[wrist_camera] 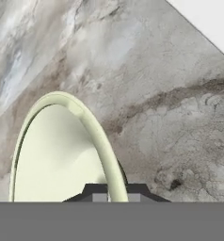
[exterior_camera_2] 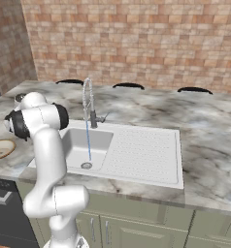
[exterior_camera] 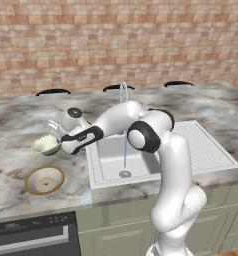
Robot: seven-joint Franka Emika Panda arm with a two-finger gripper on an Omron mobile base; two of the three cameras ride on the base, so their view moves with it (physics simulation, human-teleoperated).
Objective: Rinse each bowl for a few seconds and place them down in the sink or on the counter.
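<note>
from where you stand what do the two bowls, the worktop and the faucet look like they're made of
Pale green bowl: probably glazed ceramic, smooth with an even sheen.
Tan-rimmed bowl: likely glazed stoneware, beige inside, darker rim.
Counter: polished marble or a lookalike, grey and beige veining.
Faucet: chrome-like metal, shiny coiled neck.

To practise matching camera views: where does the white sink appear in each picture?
Left base view: sink from centre to right, partly behind the arm.
Right base view: sink in the middle.
Hand view: sink as a white corner, top right.
Shared landmark: the marble counter around it.
</note>
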